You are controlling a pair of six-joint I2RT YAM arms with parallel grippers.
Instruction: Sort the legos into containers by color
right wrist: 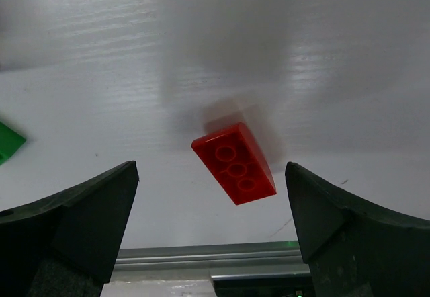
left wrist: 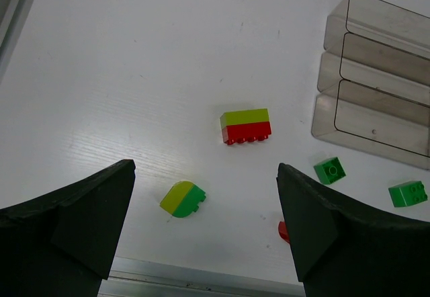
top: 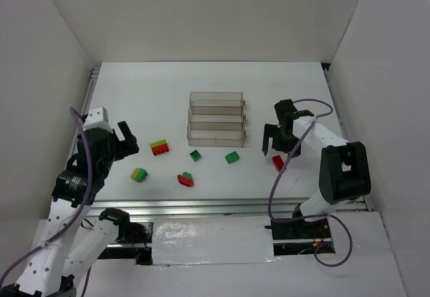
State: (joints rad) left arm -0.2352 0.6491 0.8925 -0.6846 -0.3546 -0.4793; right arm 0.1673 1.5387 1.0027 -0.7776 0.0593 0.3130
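Observation:
Three clear containers [top: 215, 136] stand in a stepped row at the table's middle, seemingly with nothing inside. In front of them lie legos: a yellow-green-on-red stack [top: 159, 147], a rounded yellow-green and green piece [top: 139, 175], a red piece with a green bit [top: 185, 179], two green bricks [top: 195, 154] [top: 232, 156] and a red brick [top: 277, 162]. My left gripper [top: 129, 139] hangs open above the table left of the stack [left wrist: 246, 126], with the rounded piece [left wrist: 182, 199] below its span. My right gripper [right wrist: 211, 167] is open above the red brick [right wrist: 235, 162], not touching it.
The metal rail [top: 222, 206] runs along the table's near edge, just past both grippers. White walls close in the left, right and back sides. A green brick [right wrist: 8, 141] shows at the left edge of the right wrist view.

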